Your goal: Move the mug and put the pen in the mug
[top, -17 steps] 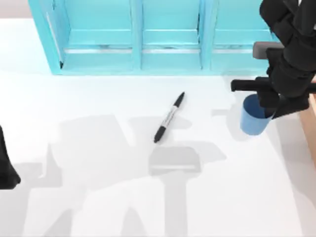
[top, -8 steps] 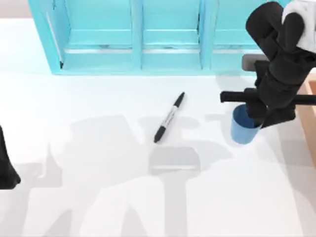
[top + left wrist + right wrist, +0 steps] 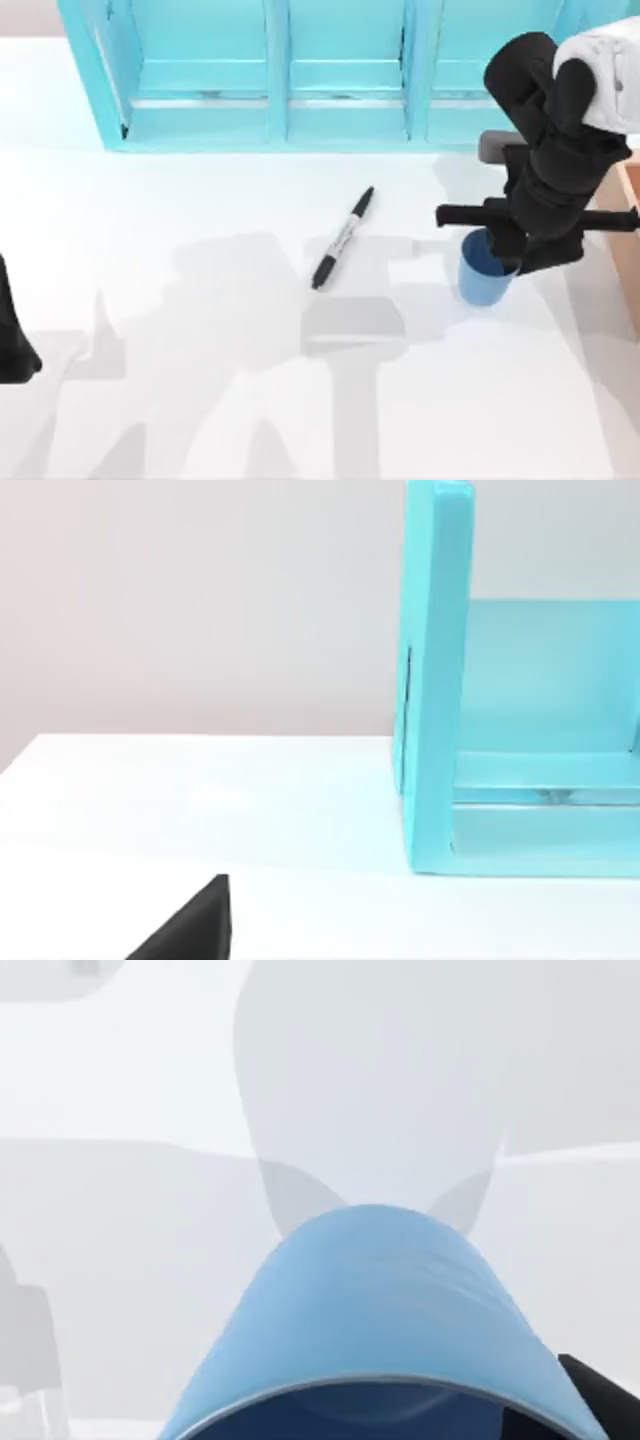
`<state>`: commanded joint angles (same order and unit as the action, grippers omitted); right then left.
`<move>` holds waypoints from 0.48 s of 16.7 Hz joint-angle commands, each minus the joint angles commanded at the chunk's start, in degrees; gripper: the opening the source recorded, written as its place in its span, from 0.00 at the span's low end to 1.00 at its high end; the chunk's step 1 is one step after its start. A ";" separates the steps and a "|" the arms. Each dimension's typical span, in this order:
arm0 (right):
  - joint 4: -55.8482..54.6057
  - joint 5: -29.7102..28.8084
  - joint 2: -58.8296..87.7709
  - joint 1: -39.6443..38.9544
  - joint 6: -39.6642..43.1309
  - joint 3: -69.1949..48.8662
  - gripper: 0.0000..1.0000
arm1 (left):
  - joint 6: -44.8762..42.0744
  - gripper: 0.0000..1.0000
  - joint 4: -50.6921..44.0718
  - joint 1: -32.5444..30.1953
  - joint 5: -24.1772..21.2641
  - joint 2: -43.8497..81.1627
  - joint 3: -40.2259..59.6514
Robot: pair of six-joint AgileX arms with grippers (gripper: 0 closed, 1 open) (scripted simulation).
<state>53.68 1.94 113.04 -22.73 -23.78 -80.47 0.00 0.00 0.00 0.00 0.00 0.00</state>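
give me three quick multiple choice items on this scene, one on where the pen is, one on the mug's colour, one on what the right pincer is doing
1. Where does the pen lie?
A. inside the mug
B. flat on the table, left of the mug
C. on the shelf

2. What colour is the mug?
A. blue
B. red
C. white

3. What is the right pincer doing?
A. parked at the table's left edge
B. gripping the pen
C. gripping the mug at its rim

Answers:
1 B: the pen lies on the white table, apart from the mug.
2 A: its wall is plain blue.
3 C: the right pincer sits on the mug's rim; the left pincer stays parked at the left edge.
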 joint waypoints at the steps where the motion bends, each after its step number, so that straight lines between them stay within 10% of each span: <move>1: 0.00 0.00 0.00 0.00 0.00 0.00 0.15 | 0.00 1.00 0.00 0.00 0.00 0.00 0.00; 8: 0.00 0.00 0.00 0.00 0.00 0.00 0.68 | 0.00 1.00 0.00 0.00 0.00 0.00 0.00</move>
<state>53.68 1.94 113.04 -22.73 -23.78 -80.47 0.00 0.00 0.00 0.00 0.00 0.00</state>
